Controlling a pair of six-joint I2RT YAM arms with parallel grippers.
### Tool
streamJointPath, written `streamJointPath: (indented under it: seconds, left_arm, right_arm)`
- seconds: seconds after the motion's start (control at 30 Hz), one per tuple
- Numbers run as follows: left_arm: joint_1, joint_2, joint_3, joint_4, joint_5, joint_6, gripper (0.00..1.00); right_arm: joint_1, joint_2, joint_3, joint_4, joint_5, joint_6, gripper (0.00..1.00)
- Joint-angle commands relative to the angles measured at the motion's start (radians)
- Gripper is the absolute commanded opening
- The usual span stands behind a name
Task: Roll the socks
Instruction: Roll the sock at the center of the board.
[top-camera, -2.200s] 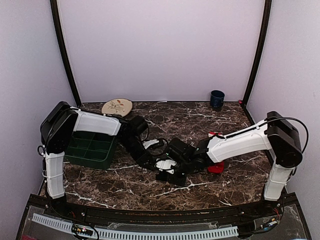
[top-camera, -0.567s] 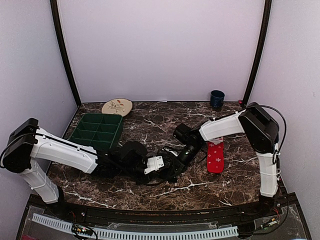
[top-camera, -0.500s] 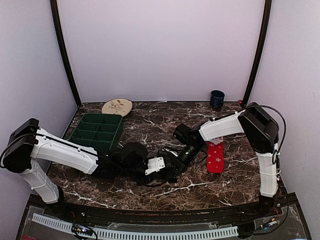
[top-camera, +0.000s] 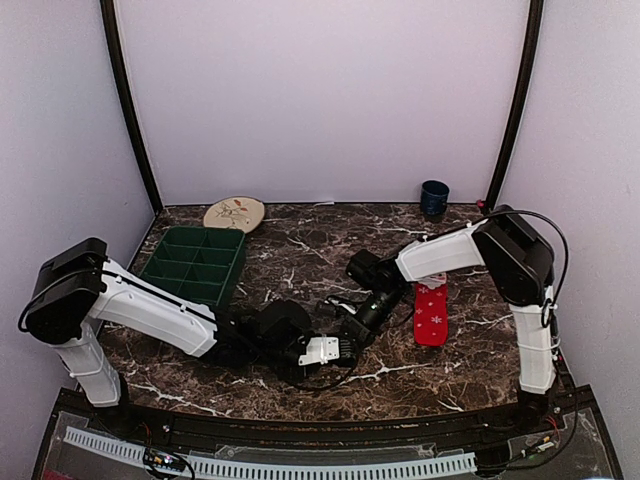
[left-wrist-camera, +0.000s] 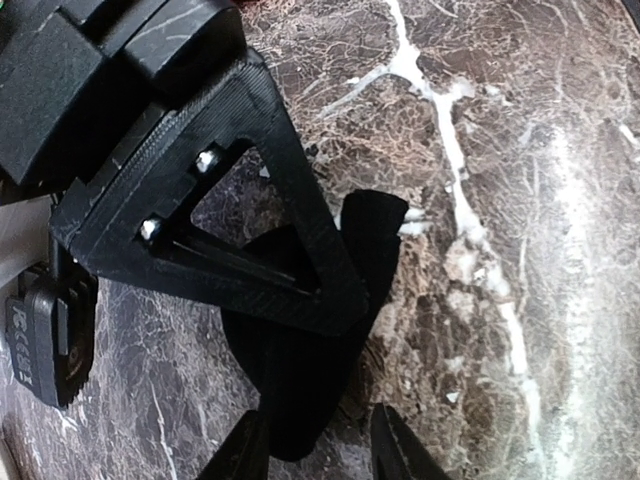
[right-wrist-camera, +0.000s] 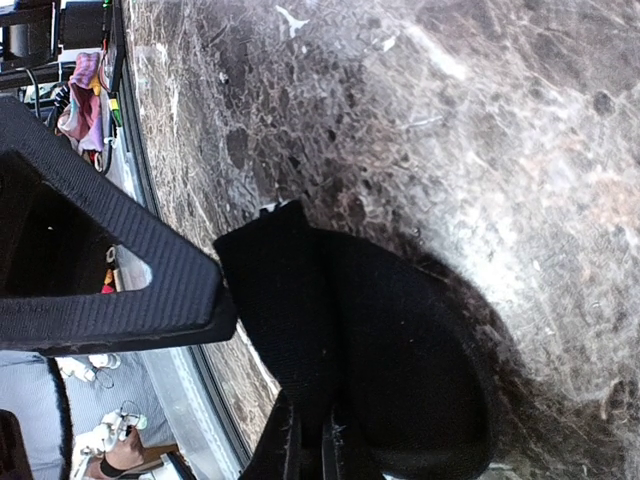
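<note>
At table centre, my left gripper (left-wrist-camera: 322, 455) has slid nearer me, jaws apart astride the black sock (left-wrist-camera: 290, 390); my right gripper (right-wrist-camera: 310, 445) pinches its fold, so rolling looks barely begun.

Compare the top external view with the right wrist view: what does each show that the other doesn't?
Only top external: the red sock lying flat beside the right arm, the green tray, the plate and the blue cup. Only right wrist: the black sock on the marble, pinched in the shut right tool; from above I cannot make it out under the tools. Both: the marble table and the left tool close beside the right one.
</note>
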Motion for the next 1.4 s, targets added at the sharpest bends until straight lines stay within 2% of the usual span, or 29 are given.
streamJointPath:
  seconds: [0.0, 0.2, 0.63, 0.9, 1.13, 1.37]
  left_arm:
    - [-0.007, 0.023, 0.038, 0.017, -0.024, 0.048, 0.38]
    - [-0.009, 0.057, 0.067, 0.0, -0.033, 0.086, 0.38]
    - [-0.009, 0.107, 0.111, -0.098, -0.027, 0.129, 0.27]
    - [-0.008, 0.137, 0.134, -0.146, -0.022, 0.133, 0.25]
    - [-0.006, 0.167, 0.171, -0.213, 0.005, 0.13, 0.13]
    - [-0.007, 0.177, 0.208, -0.297, 0.071, 0.117, 0.07]
  right_arm:
    - [-0.005, 0.037, 0.01, -0.056, 0.029, -0.009, 0.03]
    - [-0.006, 0.044, 0.018, -0.06, 0.021, -0.012, 0.03]
    - [-0.005, 0.057, 0.031, -0.058, -0.002, -0.017, 0.02]
    - [-0.006, 0.057, 0.026, -0.059, -0.015, -0.02, 0.02]
    - [-0.006, 0.052, 0.024, -0.061, -0.016, -0.02, 0.02]
    - [-0.005, 0.041, 0.015, -0.053, -0.007, -0.013, 0.03]
